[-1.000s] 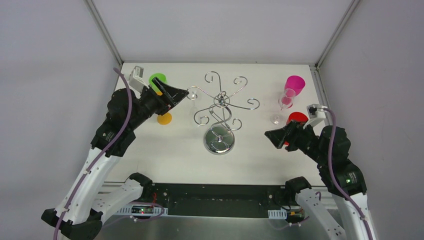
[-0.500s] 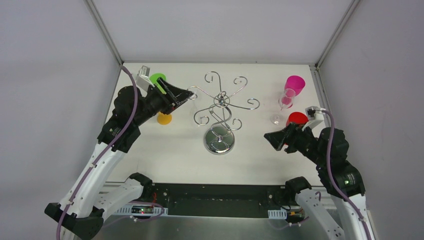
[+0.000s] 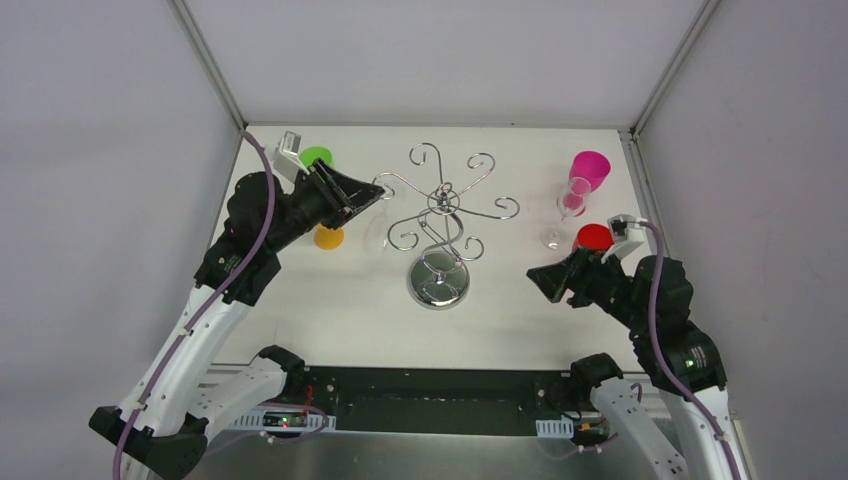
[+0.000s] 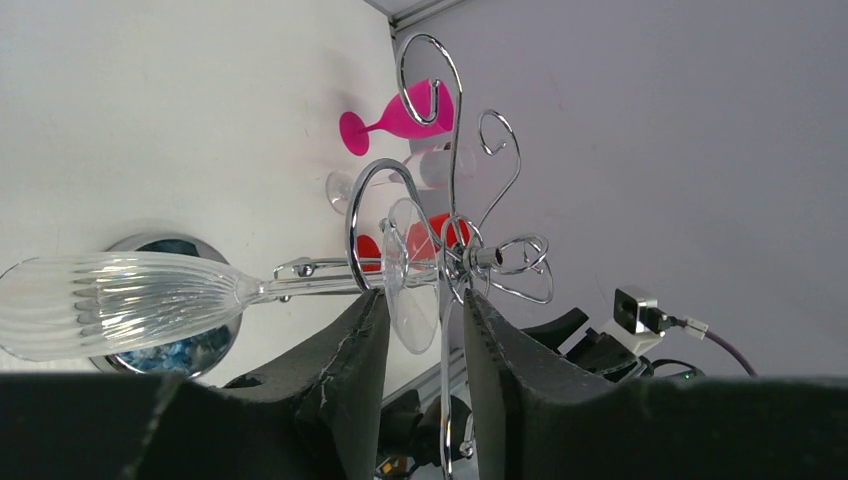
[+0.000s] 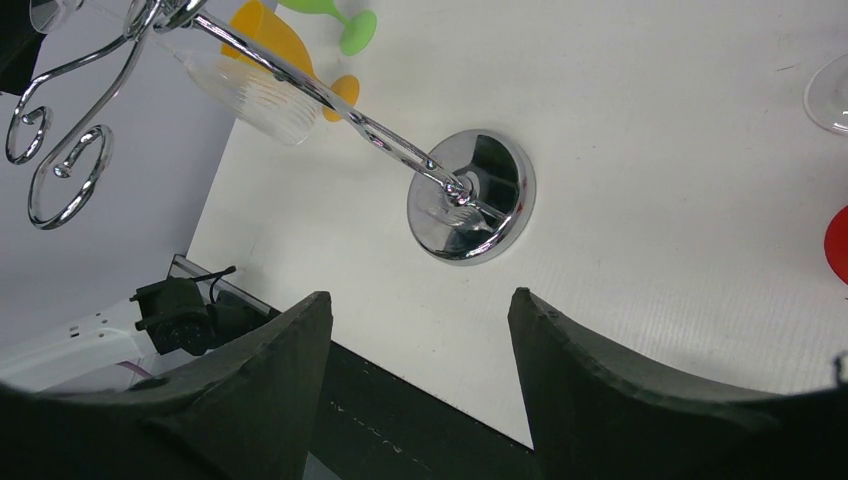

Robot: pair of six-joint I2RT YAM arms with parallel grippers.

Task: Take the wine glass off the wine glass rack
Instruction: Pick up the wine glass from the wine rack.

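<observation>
Glass: foot between the parted jaws of left gripper.
Stem hangs from rack; jaws not yet clamped.

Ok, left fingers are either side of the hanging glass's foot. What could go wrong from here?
1. The left gripper flanks only the thin clear foot of the wine glass; a pinch on that disc may slip or tilt it.
2. The stem sits inside the wine glass rack wire loop; pulling off-line could snag and tip the rack.
3. The orange glass and green glass stand close behind that gripper; a wide retreat could knock them.
</observation>
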